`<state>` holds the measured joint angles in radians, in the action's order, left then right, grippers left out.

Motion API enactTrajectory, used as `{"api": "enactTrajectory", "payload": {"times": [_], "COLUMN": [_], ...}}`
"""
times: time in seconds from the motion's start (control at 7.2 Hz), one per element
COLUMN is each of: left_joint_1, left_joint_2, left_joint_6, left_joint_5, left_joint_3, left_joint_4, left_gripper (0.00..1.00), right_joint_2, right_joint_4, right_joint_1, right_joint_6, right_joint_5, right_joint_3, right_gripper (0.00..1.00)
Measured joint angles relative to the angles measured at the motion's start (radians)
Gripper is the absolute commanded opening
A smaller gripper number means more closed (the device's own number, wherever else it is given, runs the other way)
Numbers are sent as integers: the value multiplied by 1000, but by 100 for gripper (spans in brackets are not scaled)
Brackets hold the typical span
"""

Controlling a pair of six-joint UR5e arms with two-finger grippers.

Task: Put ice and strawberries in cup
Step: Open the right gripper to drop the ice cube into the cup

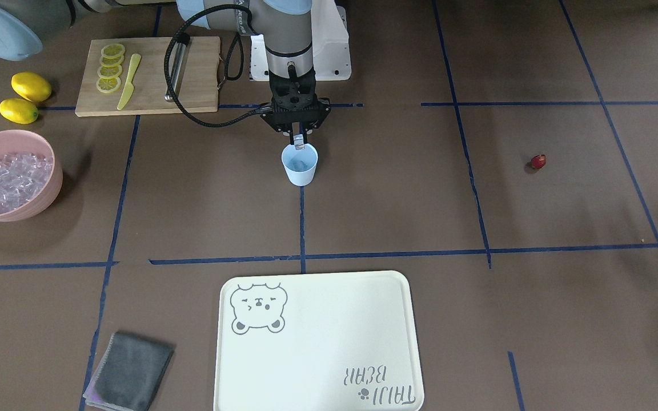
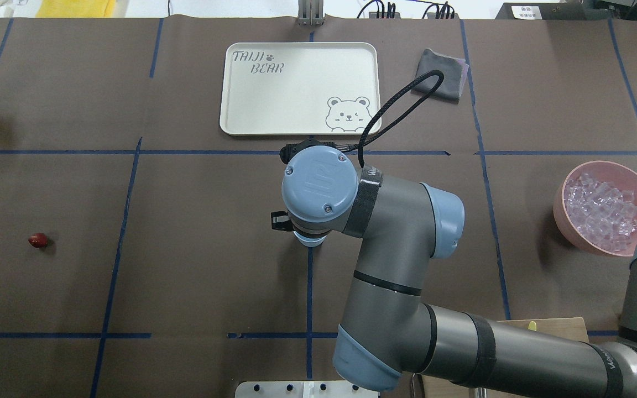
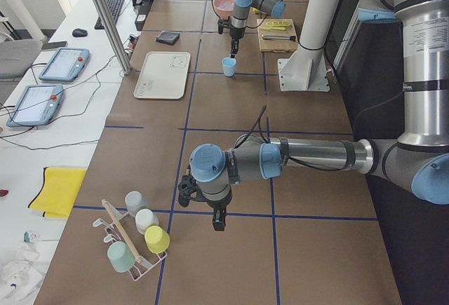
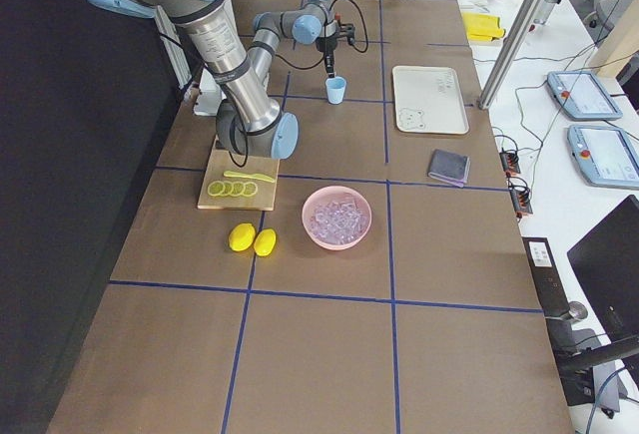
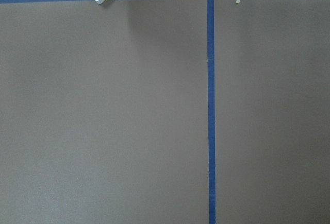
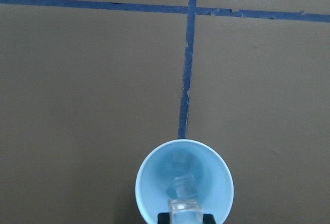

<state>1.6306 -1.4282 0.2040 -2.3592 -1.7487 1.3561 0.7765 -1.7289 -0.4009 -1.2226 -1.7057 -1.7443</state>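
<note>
We saw the right gripper (image 1: 299, 138) pointing straight down over the cup (image 1: 300, 174), its 2 fingers pinching an ice cube (image 6: 184, 211) just above the rim. In the right wrist view that cube hung over the near side of the cup's mouth, and at least 1 more clear cube (image 6: 180, 163) lay at the bottom. The cup stood upright on the brown table, at the end of a blue tape line.

The strawberry (image 1: 538, 162) lay alone on the table, well apart from the cup, far to the right in the front-facing view. At the left edge of that view sat the pink bowl (image 1: 50, 188), heaped with ice (image 1: 6, 180). Beyond the bowl we noted 2 lemons (image 1: 31, 86) and, beside them, a wooden board (image 1: 197, 80) with 4 lemon slices (image 1: 110, 68) and a yellow knife (image 1: 129, 81) on it. A cream tray (image 1: 317, 342) and a grey cloth (image 1: 129, 371) lay at the near edge.

The left gripper (image 3: 219, 219) hung above the table near a rack of cups (image 3: 133, 245), well away from everything else. We could not tell whether its fingers were spread or together.
</note>
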Motion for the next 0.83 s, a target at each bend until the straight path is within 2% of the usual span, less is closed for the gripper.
{"api": "enactTrajectory", "payload": {"times": [0.56, 0.83], "left_joint_1": [0, 0], "left_joint_2": [0, 0], "left_joint_6": [0, 0], "left_joint_5": [0, 2], "left_joint_3": [2, 2], "left_joint_4": [-3, -4], "left_gripper": [100, 100], "right_joint_2": [0, 1], "right_joint_4": [0, -2], "right_joint_1": [-4, -53], "right_joint_6": [15, 51], "right_joint_5": [-1, -33], "right_joint_3": [2, -9], "right_gripper": [99, 99]}}
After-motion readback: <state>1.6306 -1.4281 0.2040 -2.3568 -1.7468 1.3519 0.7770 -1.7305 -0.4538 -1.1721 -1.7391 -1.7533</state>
